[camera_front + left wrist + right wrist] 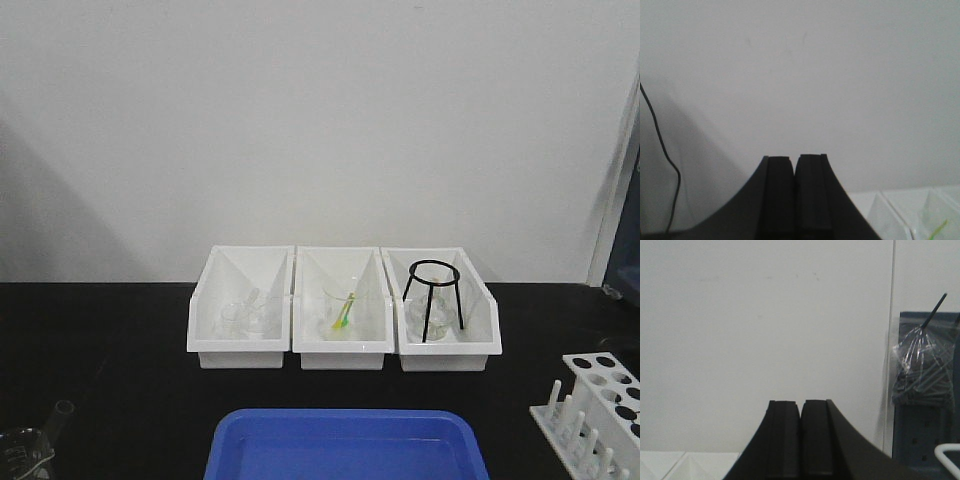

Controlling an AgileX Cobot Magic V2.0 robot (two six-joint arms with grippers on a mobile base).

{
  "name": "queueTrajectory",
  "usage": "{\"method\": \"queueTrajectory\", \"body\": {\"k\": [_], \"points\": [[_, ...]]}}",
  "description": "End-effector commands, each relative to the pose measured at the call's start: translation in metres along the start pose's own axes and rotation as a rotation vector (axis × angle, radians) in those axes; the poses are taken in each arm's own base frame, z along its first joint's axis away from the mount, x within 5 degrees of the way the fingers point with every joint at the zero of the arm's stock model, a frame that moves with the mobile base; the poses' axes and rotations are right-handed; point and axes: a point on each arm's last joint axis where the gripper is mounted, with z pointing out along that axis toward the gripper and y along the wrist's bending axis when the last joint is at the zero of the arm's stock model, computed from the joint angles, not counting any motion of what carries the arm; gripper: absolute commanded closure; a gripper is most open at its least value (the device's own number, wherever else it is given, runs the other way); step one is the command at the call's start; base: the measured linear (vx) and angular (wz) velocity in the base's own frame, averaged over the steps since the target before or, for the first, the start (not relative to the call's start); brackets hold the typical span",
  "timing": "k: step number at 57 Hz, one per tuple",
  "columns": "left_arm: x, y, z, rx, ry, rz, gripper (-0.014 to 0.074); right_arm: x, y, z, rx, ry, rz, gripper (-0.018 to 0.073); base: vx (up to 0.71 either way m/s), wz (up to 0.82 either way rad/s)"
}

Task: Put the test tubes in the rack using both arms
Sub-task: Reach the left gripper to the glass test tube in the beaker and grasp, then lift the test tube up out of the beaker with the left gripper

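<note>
Rack [598,405] stands on black desk [100,330] at front right corner, pegs on its near side, partly cut by frame edge. One clear test tube [62,410] at far front left, rim up and tilted; what it leans in is too blurred to tell. Blue tray [345,445] front centre. Behind it, three white bins [345,355]: droppers [343,312] in the middle one, black stand [432,298] in the right one. Left tool [794,159] and right tool [801,402]: fingers pressed together, holding nothing, facing the wall [765,315].
</note>
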Motion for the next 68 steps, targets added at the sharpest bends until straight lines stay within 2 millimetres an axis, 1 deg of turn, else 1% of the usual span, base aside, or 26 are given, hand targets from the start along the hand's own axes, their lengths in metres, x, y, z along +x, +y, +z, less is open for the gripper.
{"method": "queueTrajectory", "body": {"k": [1, 5, 12, 17, 25, 31, 37, 40, 43, 49, 52, 58, 63, 68], "points": [[-0.005, 0.000, 0.025, -0.001, 0.041, -0.010, 0.0614, -0.004, 0.000, 0.024, 0.001, -0.023, -0.006, 0.0567, 0.00, 0.00], [0.005, 0.001, 0.039, -0.001, 0.095, -0.010, 0.0614, 0.005, 0.000, 0.034, 0.000, 0.017, -0.006, 0.0567, 0.00, 0.00], [0.017, 0.001, 0.053, -0.001, 0.152, 0.005, 0.0608, 0.020, 0.000, 0.047, -0.002, 0.093, -0.006, 0.0567, 0.00, 0.00], [0.021, 0.001, 0.058, 0.005, 0.172, 0.068, 0.0591, 0.026, 0.000, 0.051, -0.002, 0.133, -0.013, 0.0561, 0.00, 0.00], [0.023, 0.001, 0.058, 0.012, 0.188, 0.124, 0.0510, 0.030, 0.000, 0.051, -0.002, 0.172, -0.018, 0.0522, 0.00, 0.00], [0.023, 0.001, 0.058, 0.012, 0.188, 0.124, 0.0408, 0.031, 0.000, 0.051, -0.002, 0.181, -0.018, 0.0446, 0.00, 0.00], [0.023, 0.001, 0.058, 0.012, 0.188, 0.126, 0.0260, 0.031, 0.000, 0.051, -0.002, 0.182, -0.018, 0.0330, 0.00, 0.00], [0.023, 0.001, 0.058, 0.012, 0.190, 0.131, 0.0188, 0.031, 0.000, 0.051, -0.002, 0.182, -0.018, 0.0256, 0.00, 0.00], [0.023, 0.001, 0.058, 0.011, 0.190, 0.135, 0.0117, 0.031, 0.000, 0.051, -0.002, 0.184, -0.018, 0.0162, 0.00, 0.00], [0.023, 0.001, 0.058, 0.014, 0.191, 0.166, 0.0030, 0.031, 0.000, 0.051, -0.002, 0.179, -0.018, 0.0004, 0.00, 0.00], [0.023, 0.001, 0.058, 0.016, 0.188, 0.184, 0.0008, 0.030, 0.000, 0.051, -0.002, 0.172, -0.018, -0.0066, 0.00, 0.00], [0.020, 0.001, 0.058, 0.013, 0.163, 0.157, 0.0001, 0.030, 0.000, 0.051, -0.002, 0.172, -0.018, -0.0138, 0.00, 0.00], [0.020, 0.000, 0.059, 0.013, 0.159, 0.126, 0.0009, 0.030, 0.000, 0.051, -0.002, 0.172, -0.012, -0.0146, 0.00, 0.00], [0.023, 0.000, 0.061, 0.016, 0.179, 0.139, 0.0013, 0.030, 0.000, 0.051, -0.002, 0.172, -0.012, -0.0134, 0.00, 0.00]]}}
